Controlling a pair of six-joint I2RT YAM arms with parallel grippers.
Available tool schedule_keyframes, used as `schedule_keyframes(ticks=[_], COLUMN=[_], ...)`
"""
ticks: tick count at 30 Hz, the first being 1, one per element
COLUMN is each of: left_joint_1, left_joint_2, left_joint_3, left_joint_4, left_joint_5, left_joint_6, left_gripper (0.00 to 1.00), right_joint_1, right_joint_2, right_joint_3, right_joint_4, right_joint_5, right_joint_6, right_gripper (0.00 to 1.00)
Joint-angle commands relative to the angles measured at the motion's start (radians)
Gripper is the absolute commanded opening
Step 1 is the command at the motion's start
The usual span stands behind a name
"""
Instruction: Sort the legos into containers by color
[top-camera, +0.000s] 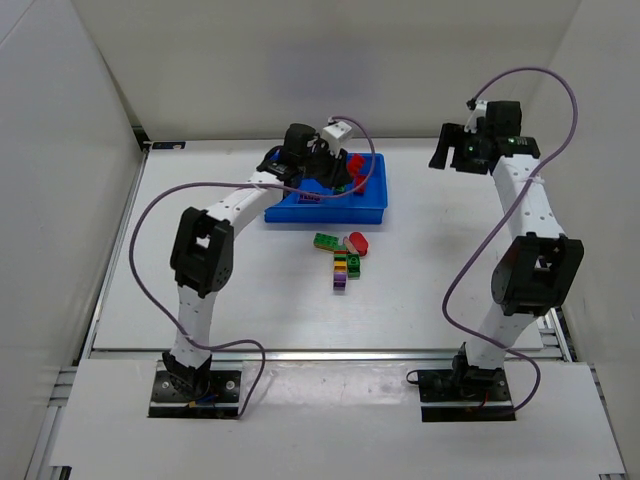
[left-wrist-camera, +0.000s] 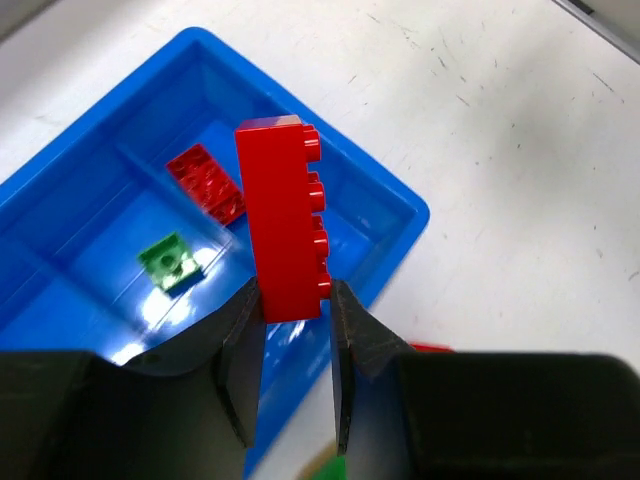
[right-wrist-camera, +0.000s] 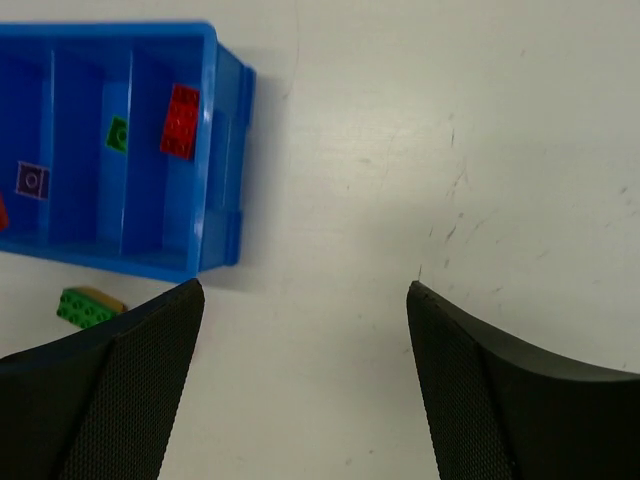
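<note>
My left gripper (left-wrist-camera: 297, 300) is shut on a long red lego (left-wrist-camera: 285, 220), held upright above the right end of the blue tray (left-wrist-camera: 408, 206). In the compartment below lies another red lego (left-wrist-camera: 205, 183). A small green lego (left-wrist-camera: 168, 262) lies in the compartment beside it. From above, my left gripper (top-camera: 350, 172) is over the tray (top-camera: 325, 215). My right gripper (right-wrist-camera: 305, 290) is open and empty over bare table, right of the tray (right-wrist-camera: 225, 170). That view shows a purple lego (right-wrist-camera: 32, 180) in a third compartment.
Loose legos lie in front of the tray: a green one (top-camera: 325, 241), a red one (top-camera: 357, 242), a yellow-green stack (top-camera: 353, 263) and a purple one (top-camera: 340, 283). My right gripper (top-camera: 447, 150) is at the far right. White walls enclose the table.
</note>
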Motion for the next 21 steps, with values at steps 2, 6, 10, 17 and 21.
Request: schedule_keyframes(ticks=[2,6,10,17,21], left_joint_1=[-0.005,-0.005,-0.004,-0.005,-0.008], left_joint_2=[0.105,0.219,0.303,0.438,0.460], left_joint_3=[0.165,0.300,0.408,0.578,0.605], left_joint_4=[-0.011,-0.045,-0.056,-0.115,-0.112], left_joint_5=[0.076,0.082,0.100,0.097,0.071], left_joint_6=[-0.049,-0.082,-0.098,-0.142,-0.135], left_gripper=[0.10,0.10,0.15,0.42,0.57], right_joint_1=[-0.016,-0.021,-0.028,-0.030,-0.031], right_joint_2=[-0.057,-0.065,-0.064,-0.064,-0.059], right_joint_3=[-0.057,-0.062,-0.066,-0.083,-0.085], right_joint_4=[-0.005,-0.021,-0.028,-0.025,-0.027], right_joint_5=[-0.040,-0.043,-0.051,-0.062,-0.065], right_joint_6=[-0.016,-0.021,-0.021,-0.018,-0.019], right_gripper=[0.85,0.85,0.85,0.85,0.85])
